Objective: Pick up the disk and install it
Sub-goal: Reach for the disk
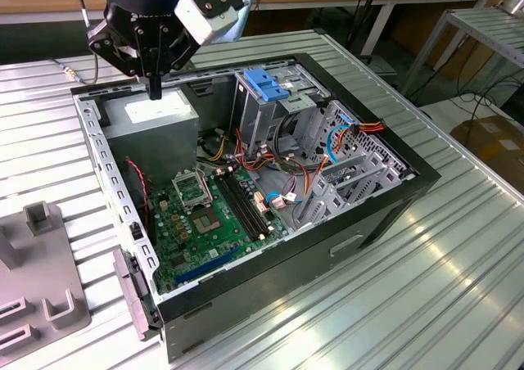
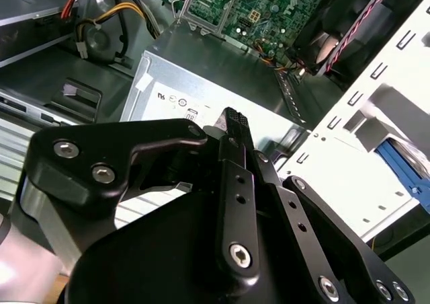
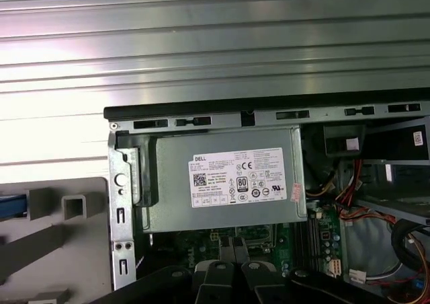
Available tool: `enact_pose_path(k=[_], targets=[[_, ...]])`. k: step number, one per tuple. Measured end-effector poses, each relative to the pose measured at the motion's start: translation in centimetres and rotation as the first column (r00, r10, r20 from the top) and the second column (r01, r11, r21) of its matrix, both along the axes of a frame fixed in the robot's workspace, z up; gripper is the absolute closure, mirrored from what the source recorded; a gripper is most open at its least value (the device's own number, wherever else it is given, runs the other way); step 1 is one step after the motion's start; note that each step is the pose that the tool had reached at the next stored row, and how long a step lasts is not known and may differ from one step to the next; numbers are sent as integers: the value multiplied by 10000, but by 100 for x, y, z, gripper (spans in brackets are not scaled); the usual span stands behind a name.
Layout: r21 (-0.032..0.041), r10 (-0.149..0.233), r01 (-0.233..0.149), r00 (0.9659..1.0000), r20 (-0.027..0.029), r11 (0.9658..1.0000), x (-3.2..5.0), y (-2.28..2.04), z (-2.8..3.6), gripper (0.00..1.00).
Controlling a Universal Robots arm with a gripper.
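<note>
The disk is partly in view. My gripper (image 1: 154,90) hangs over the back corner of the open computer case (image 1: 385,210), at the exterior view's left. Its two black fingers are pressed together, shut, with nothing between them. The tips are just above the grey power supply box (image 1: 155,120) with its white sticker. In the second wrist view the shut gripper (image 2: 235,119) points at that box (image 2: 188,89). The first wrist view has the gripper (image 3: 233,250) beside the box (image 3: 225,179).
Inside the case are a green motherboard (image 1: 205,214), loose cables and a metal drive cage topped by a blue latch (image 1: 266,87). A grey holder (image 1: 41,280) stands on the slatted metal table (image 1: 426,304), with a blue edge (image 3: 13,206) at its side.
</note>
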State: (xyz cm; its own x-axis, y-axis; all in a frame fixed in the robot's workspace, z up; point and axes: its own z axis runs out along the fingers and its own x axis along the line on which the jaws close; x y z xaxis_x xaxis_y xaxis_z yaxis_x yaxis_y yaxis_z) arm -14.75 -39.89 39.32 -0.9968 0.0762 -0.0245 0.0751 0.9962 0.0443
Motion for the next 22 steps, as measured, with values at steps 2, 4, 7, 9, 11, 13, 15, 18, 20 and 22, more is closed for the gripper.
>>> enact_pose_path(k=[2,4,7,9,11,13,15,18,20,22], targets=[[0,0,0,10000,0,10000,-15,0,0,90],[0,0,0,10000,0,10000,-26,0,0,90],[0,0,0,10000,0,10000,-42,0,0,90],[0,0,0,10000,0,10000,-51,0,0,90],[1,0,0,10000,0,10000,-61,0,0,90],[1,0,0,10000,0,10000,-69,0,-1,90],[0,0,0,10000,-1,10000,-82,0,0,90],[0,0,0,10000,0,10000,-94,0,-1,90],[0,1,-1,10000,0,10000,-103,0,-1,90],[1,1,-1,10000,0,10000,-117,0,-1,90]])
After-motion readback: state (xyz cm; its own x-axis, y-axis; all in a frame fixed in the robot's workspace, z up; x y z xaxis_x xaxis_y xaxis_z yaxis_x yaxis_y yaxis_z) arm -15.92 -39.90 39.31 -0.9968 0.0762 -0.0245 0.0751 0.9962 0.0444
